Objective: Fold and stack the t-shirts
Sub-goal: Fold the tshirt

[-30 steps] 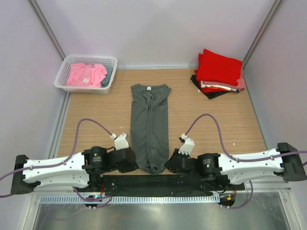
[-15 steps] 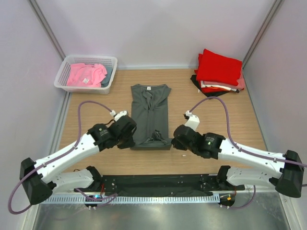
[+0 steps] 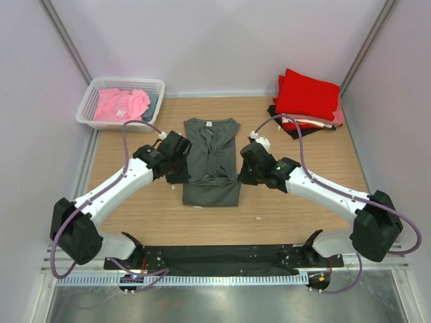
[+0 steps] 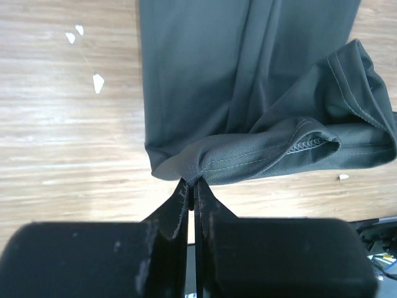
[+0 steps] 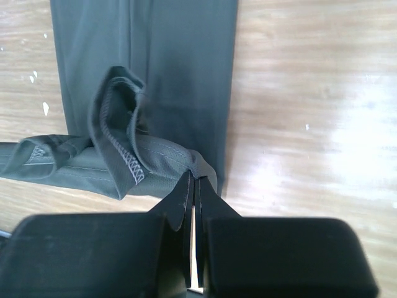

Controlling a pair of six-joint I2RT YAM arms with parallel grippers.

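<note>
A dark grey t-shirt (image 3: 212, 161), folded into a long strip with its white neck label at the far end, lies on the wooden table. Its near hem is lifted and doubled back over the middle. My left gripper (image 3: 180, 169) is shut on the hem's left corner, seen in the left wrist view (image 4: 193, 181). My right gripper (image 3: 244, 171) is shut on the right corner, seen in the right wrist view (image 5: 193, 177). The hem (image 4: 279, 149) sags between them. A stack of folded t-shirts (image 3: 306, 99), red on top with black beneath, sits at the far right.
A white latticed basket (image 3: 120, 102) with pink and grey cloth stands at the far left. Grey walls close in on both sides. Bare wood lies to the left and right of the grey shirt.
Both grippers have carried the shirt's near hem away from the table's front edge toward the collar, folding the lower part over. The arms now reach far out over the table.
</note>
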